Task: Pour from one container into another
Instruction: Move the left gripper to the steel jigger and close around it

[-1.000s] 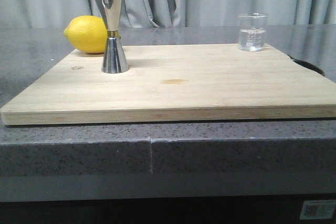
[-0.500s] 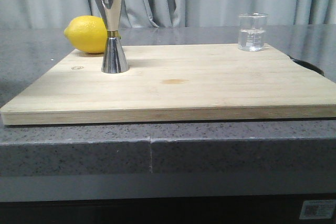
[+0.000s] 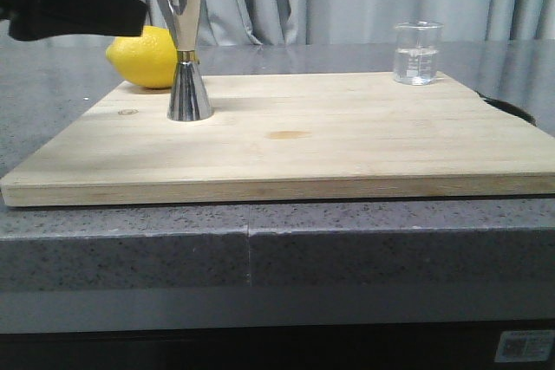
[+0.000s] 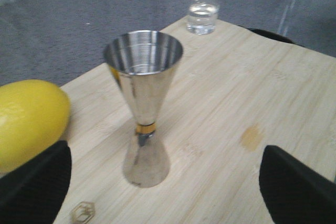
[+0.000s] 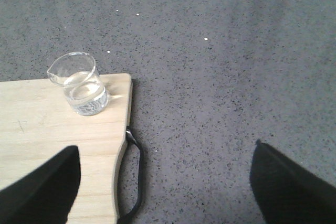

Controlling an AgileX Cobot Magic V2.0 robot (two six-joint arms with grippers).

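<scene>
- nothing poured yet, judging by the scene: beaker point(image 3: 417, 53) upright on the far corner of the cutting board point(image 3: 286, 140), clear liquid inside, untouched.
- jigger point(image 3: 184, 48) upright too, wide cup up and, as far as the left wrist view shows, dry inside.
- left gripper point(image 4: 165, 187) spread wide, nothing held; dark fingers point(image 4: 32, 184) at either side of the wrist view, with the jigger ahead of them and roughly centred between, not yet enclosed.
- lemon point(image 4: 29, 121) just beside one left finger, close behind the jigger; likely to get nudged if the approach drifts that way.
- beaker well beyond the left gripper, past the jigger, near the board's far edge.
- in the front view only a dark part of the left arm visible, above the lemon and short of the jigger's rim.
- right gripper point(image 5: 165, 187) also spread, empty; beaker ahead of it and off toward one finger, not between the two, well apart.
- board's black handle loop point(image 5: 132, 182) close to that same finger, over the grey counter point(image 5: 236, 51).
- left to do, by this reading: steady or hold the jigger, close on the beaker, lift, carry across, tip over the cup, set back down.
- essentially at the start: approach only, no contact with either vessel.
</scene>
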